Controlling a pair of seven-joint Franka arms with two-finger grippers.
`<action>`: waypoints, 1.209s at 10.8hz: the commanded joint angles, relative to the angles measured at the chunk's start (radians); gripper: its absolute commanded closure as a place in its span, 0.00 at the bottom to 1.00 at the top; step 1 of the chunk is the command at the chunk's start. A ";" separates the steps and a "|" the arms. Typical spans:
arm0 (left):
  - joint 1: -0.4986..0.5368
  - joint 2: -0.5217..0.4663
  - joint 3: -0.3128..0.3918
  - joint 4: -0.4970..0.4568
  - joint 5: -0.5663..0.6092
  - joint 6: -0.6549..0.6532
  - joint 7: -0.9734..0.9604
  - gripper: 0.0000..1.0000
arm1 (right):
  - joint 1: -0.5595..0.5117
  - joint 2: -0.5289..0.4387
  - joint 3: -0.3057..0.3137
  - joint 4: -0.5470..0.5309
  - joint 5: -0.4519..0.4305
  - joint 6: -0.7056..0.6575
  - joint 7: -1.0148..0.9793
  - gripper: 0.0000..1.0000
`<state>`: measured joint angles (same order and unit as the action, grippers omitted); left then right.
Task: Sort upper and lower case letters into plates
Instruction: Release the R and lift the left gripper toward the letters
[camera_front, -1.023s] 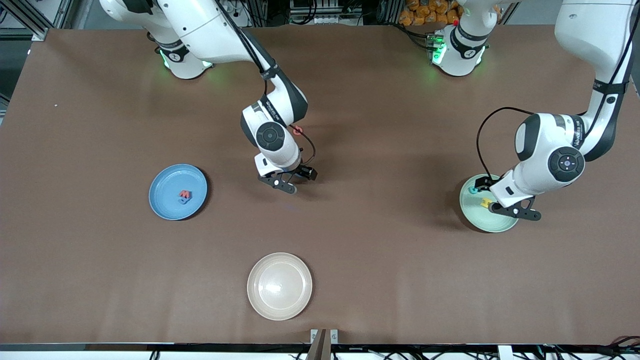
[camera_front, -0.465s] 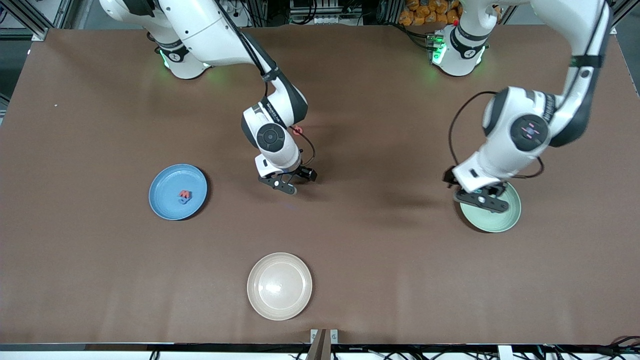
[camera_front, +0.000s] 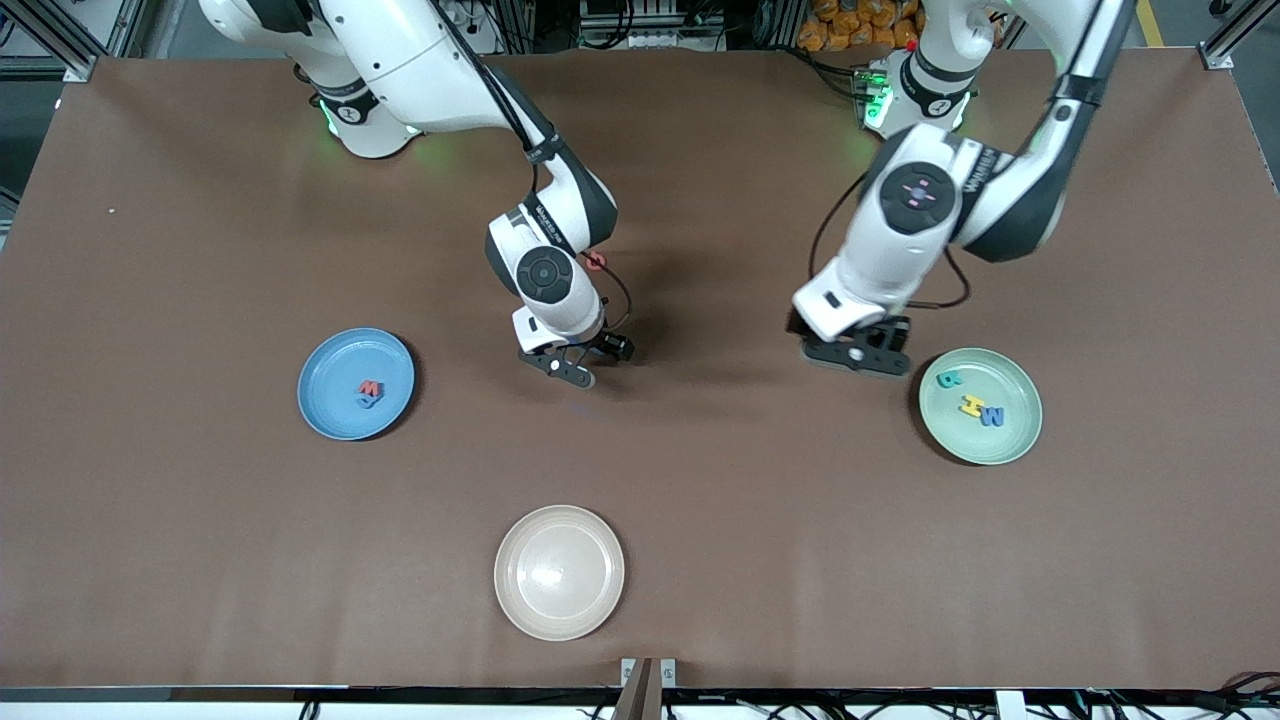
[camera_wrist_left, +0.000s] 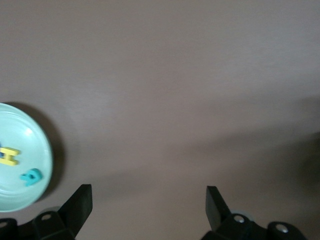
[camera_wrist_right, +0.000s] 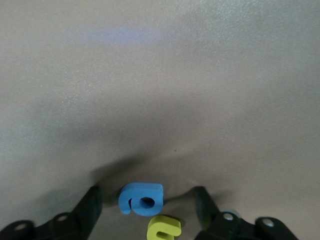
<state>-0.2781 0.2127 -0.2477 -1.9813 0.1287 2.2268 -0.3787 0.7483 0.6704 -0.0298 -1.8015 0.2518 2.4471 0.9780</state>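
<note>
The blue plate (camera_front: 335, 400) lies toward the right arm's end and holds a red and a blue letter (camera_front: 369, 392). The mint green plate (camera_front: 985, 445) holds a teal (camera_front: 948, 379), a yellow (camera_front: 972, 405) and a blue letter (camera_front: 992, 416). My right gripper (camera_front: 570, 372) is low over the table's middle. In the right wrist view it (camera_wrist_right: 147, 202) is open, its fingers on either side of a blue letter (camera_wrist_right: 141, 198) with a gap on each side. A yellow letter (camera_wrist_right: 163, 229) lies beside that one. My left gripper (camera_front: 855, 358) is open and empty over bare table beside the green plate (camera_wrist_left: 25, 135).
A beige plate (camera_front: 559, 572) lies near the table's front edge, nearer the front camera than my right gripper, with nothing in it. Brown table surface stretches between the plates.
My left arm has swung off the green plate toward the table's middle, uncovering the letters in it. My right arm has barely moved.
</note>
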 joint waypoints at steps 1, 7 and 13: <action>-0.029 0.007 -0.037 0.022 -0.015 -0.015 -0.116 0.00 | 0.002 0.008 0.005 -0.004 0.006 0.017 0.021 0.46; -0.154 0.045 -0.068 0.022 -0.086 0.002 -0.317 0.00 | 0.000 -0.006 0.004 0.008 0.004 0.003 0.008 1.00; -0.240 0.099 -0.070 0.022 -0.084 0.083 -0.431 0.00 | -0.180 -0.179 -0.002 0.019 0.003 -0.252 -0.103 1.00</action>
<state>-0.4875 0.2842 -0.3202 -1.9739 0.0598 2.2833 -0.7608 0.6235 0.5386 -0.0378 -1.7630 0.2513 2.2345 0.9098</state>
